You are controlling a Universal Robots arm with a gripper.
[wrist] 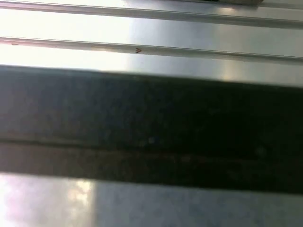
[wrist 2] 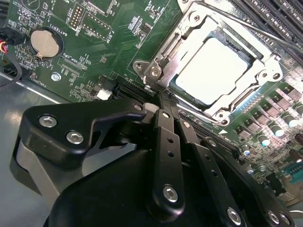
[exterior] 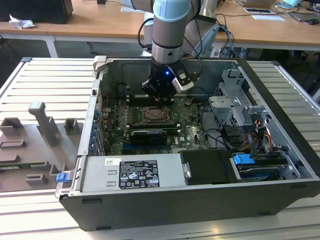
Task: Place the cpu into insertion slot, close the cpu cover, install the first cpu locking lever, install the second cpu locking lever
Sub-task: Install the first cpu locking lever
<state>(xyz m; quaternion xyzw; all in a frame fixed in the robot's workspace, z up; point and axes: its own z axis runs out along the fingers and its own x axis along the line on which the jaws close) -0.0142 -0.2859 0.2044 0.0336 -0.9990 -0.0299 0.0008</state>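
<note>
In the second wrist view the cpu point(wrist 2: 215, 71) lies flat in the insertion slot point(wrist 2: 226, 109), its pale top showing through the cut-out of the cpu cover point(wrist 2: 166, 53), which is folded down over it. A thin metal lever rod point(wrist 2: 265, 35) runs along the far side of the socket. My gripper point(wrist 2: 163, 105) is shut with nothing between its black fingers point(wrist 2: 166, 142), and its tips are at the socket's near corner by the cover's hinge. In the exterior view the gripper point(exterior: 158, 96) hangs just above the socket point(exterior: 156, 115) inside the open computer case point(exterior: 150, 210).
Long black memory slots point(wrist 2: 279, 14) flank the socket. A coin battery point(wrist 2: 46, 42) sits on the green board. A power supply point(exterior: 132, 172) lies along the case's front, with drive cages and cables point(exterior: 240, 120) at the exterior view's right. A grey fixture plate point(exterior: 35, 145) lies outside.
</note>
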